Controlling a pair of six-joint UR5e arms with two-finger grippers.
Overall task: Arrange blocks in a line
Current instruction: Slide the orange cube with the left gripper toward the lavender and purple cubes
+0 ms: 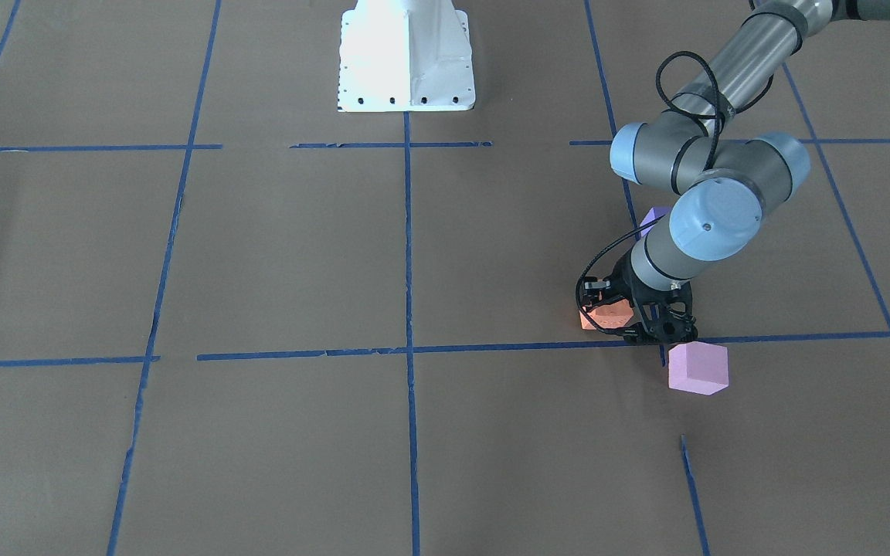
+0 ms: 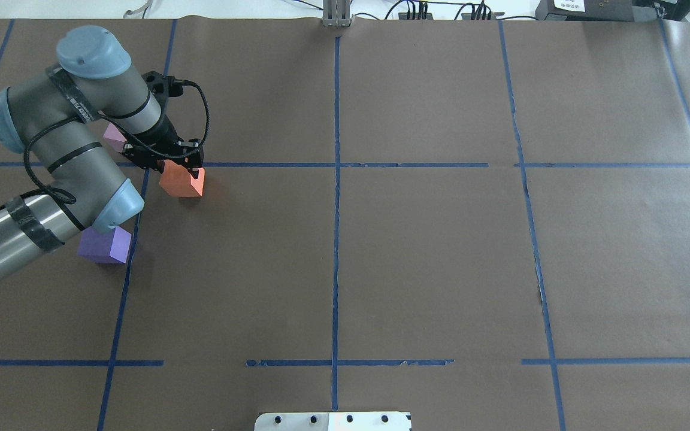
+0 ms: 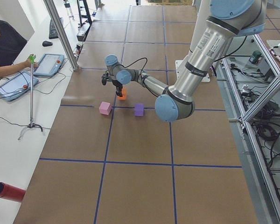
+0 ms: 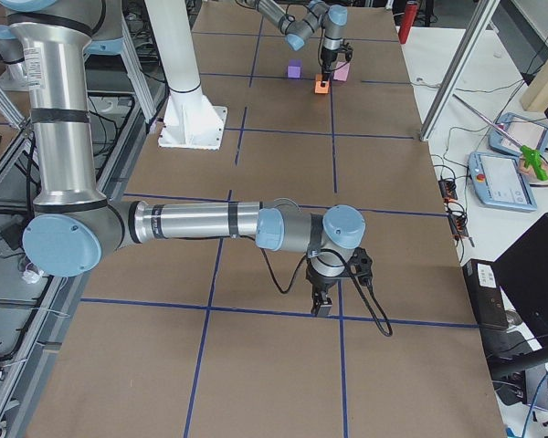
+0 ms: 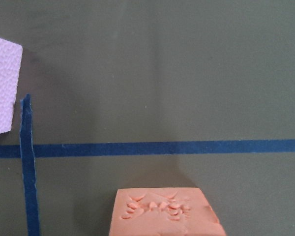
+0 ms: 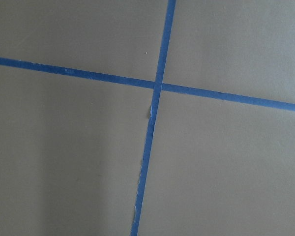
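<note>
The orange block point(image 2: 182, 182) lies just on the robot's side of a blue tape line, and also shows in the front view point(image 1: 606, 315) and the left wrist view point(image 5: 164, 214). My left gripper point(image 2: 184, 166) is low over it, at its top. Whether its jaws grip the block I cannot tell. The pale pink block point(image 2: 114, 136) sits beyond the tape line, partly hidden by the arm, and is clear in the front view point(image 1: 698, 368). The purple block point(image 2: 105, 245) sits nearer the robot, partly under the forearm. My right gripper point(image 4: 322, 306) shows only in the right side view, so I cannot tell its state.
Brown paper with a blue tape grid point(image 2: 336, 164) covers the table. The robot's white base point(image 1: 406, 58) stands at mid-table on the robot's edge. The right wrist view shows only a tape crossing point(image 6: 156, 84). An operator point(image 3: 4, 46) sits across the table from the base.
</note>
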